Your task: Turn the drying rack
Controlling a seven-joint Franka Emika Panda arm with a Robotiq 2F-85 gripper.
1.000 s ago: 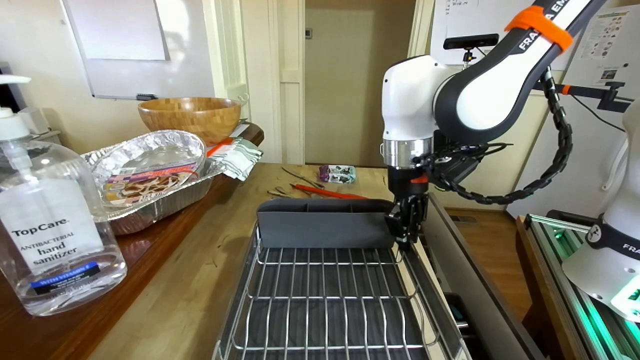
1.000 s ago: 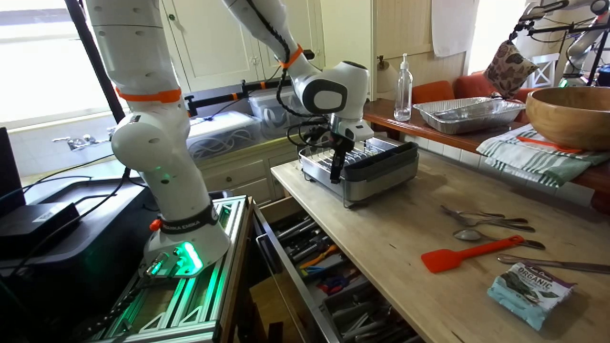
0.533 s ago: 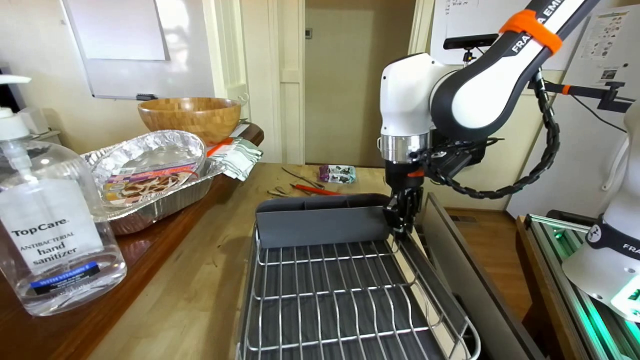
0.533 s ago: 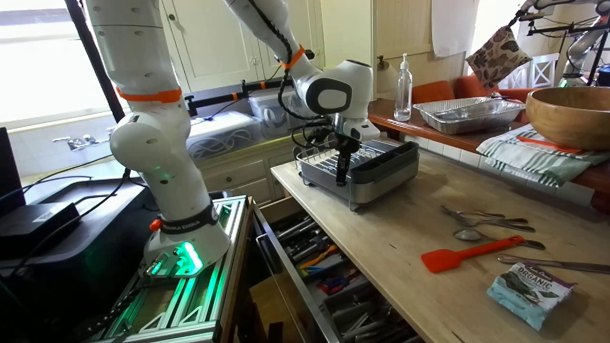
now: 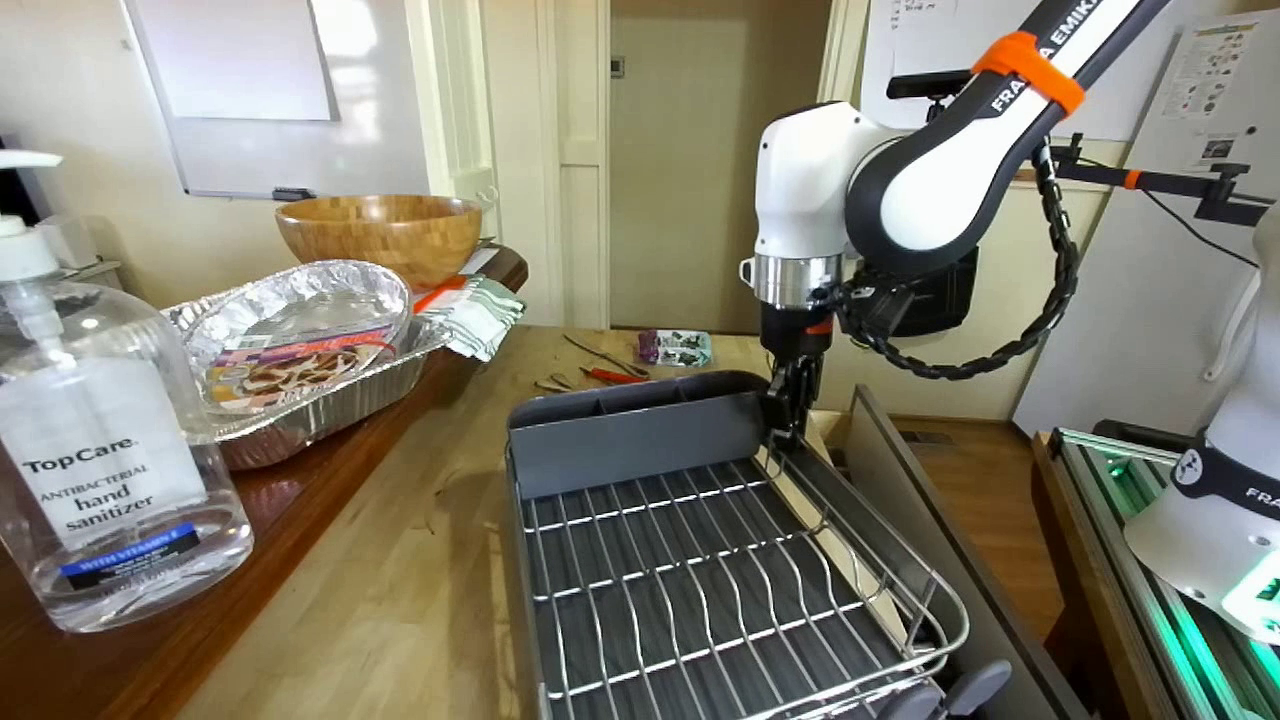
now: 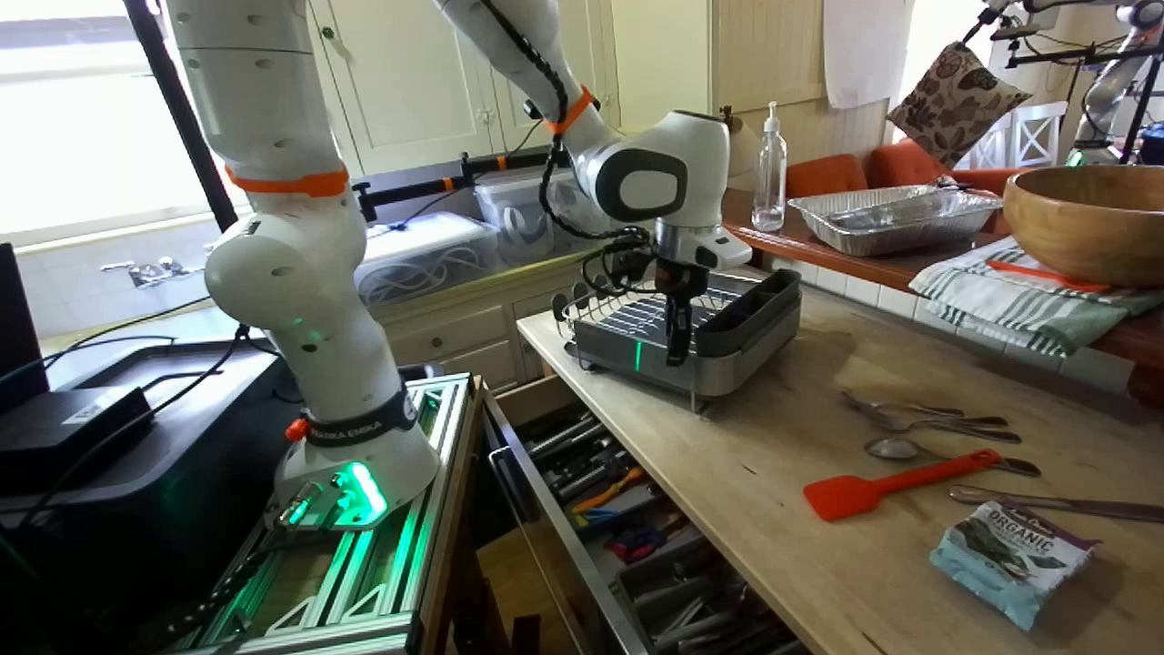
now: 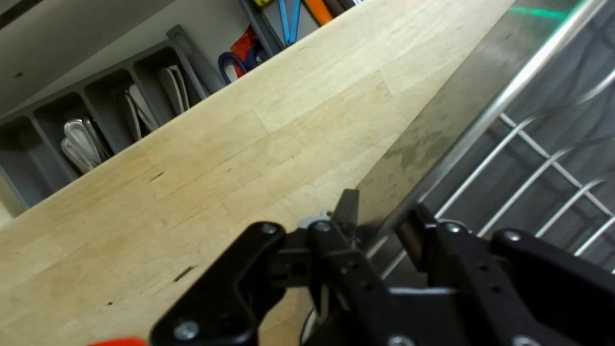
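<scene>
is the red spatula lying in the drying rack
No, in an exterior view the red spatula lies on the wooden counter, apart from the drying rack.

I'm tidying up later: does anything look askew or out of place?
The drying rack sits askew, its side not parallel to the edge of the counter; the cutlery drawer below stands open.

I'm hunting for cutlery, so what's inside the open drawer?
Inside the drawer sit a grey organizer with cutlery, a blue item and an orange item. The countertop hides anything lying further back.
</scene>
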